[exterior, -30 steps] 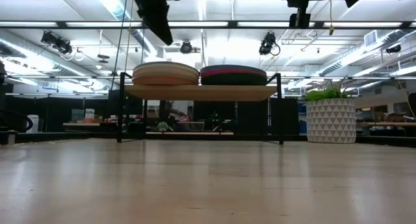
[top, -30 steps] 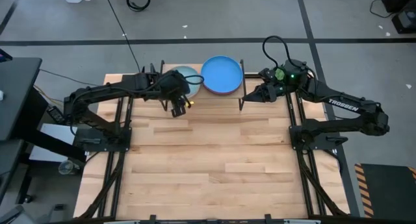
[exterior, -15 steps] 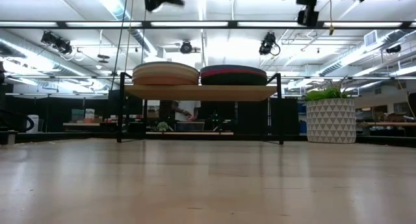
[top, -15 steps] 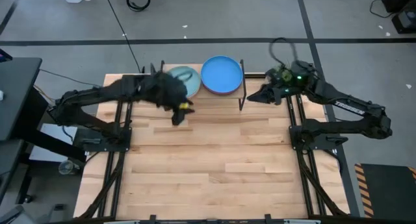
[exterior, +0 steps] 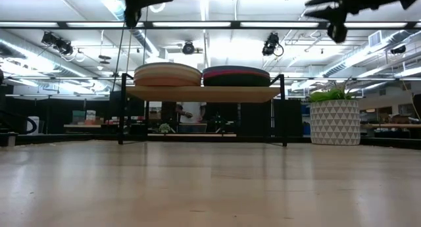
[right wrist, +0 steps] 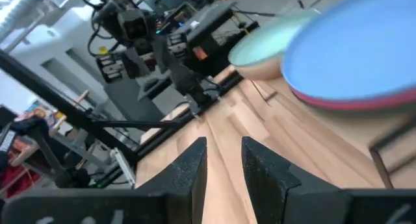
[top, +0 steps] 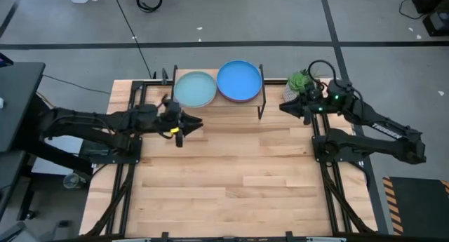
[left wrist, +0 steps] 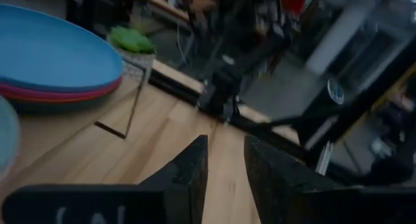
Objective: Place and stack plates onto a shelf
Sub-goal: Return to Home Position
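The light-wood shelf (exterior: 204, 93) stands on thin black legs at the table's far edge. Two stacks of plates rest on it. The left stack (exterior: 167, 74) is topped by a light teal plate (top: 194, 89), the right stack (exterior: 237, 75) by a blue plate (top: 239, 81) with magenta under it (left wrist: 58, 93). My left gripper (top: 185, 124) hangs part open in front of the left stack, nearer the table's middle, holding nothing. My right gripper (top: 286, 106) hovers part open just right of the shelf, holding nothing too. Both show only at the low view's top edge.
A white patterned pot with a green plant (exterior: 334, 118) stands at the far right corner, right of the shelf (top: 300, 79). Bare slatted tabletop (top: 224, 172) stretches from the shelf to the near edge. Arm bases flank both sides.
My left gripper has drawn back from over the left stack, toward the near and left edges, which uncovers the light teal plate on top. My right gripper has moved away from the shelf toward the table's right edge. The plates have stayed still.
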{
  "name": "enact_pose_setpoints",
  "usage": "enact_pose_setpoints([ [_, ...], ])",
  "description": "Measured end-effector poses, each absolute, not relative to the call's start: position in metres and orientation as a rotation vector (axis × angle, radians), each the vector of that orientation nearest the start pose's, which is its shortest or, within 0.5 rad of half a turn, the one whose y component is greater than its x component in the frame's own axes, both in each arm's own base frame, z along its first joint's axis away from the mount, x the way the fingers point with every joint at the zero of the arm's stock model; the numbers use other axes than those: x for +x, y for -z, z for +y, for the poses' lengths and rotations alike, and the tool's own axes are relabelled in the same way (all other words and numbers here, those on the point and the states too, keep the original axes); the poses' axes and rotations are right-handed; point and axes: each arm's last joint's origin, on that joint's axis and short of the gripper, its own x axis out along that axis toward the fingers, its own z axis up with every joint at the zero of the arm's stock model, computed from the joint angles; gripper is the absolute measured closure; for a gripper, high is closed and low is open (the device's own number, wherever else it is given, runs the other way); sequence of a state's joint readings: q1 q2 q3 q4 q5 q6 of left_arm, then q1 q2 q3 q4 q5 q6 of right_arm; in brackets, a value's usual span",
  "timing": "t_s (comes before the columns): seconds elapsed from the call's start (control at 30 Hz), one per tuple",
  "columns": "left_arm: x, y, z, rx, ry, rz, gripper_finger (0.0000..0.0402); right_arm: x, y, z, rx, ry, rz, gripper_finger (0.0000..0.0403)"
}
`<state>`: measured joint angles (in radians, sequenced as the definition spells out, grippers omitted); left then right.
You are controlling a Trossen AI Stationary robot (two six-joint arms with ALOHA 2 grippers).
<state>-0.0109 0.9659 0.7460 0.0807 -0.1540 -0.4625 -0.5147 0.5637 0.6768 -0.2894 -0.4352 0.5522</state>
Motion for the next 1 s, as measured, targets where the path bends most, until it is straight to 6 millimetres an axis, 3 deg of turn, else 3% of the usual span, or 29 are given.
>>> enact_pose_setpoints([
  [0.43,0.167,-0.279,0.003,-0.507,-0.299,-0.042,0.0344,0.089,-0.239,-0.043,0.784,0.209,-0.02,0.0326],
  [0.8,0.143,-0.221,-0.002,-0.67,-0.333,-0.171,0.0372,0.081,-0.193,-0.04,0.885,0.237,-0.08,0.0368],
  [1.0,0.135,-0.2,-0.003,-0.74,-0.308,-0.205,0.0385,0.083,-0.174,-0.042,0.957,0.261,-0.073,0.0381],
])
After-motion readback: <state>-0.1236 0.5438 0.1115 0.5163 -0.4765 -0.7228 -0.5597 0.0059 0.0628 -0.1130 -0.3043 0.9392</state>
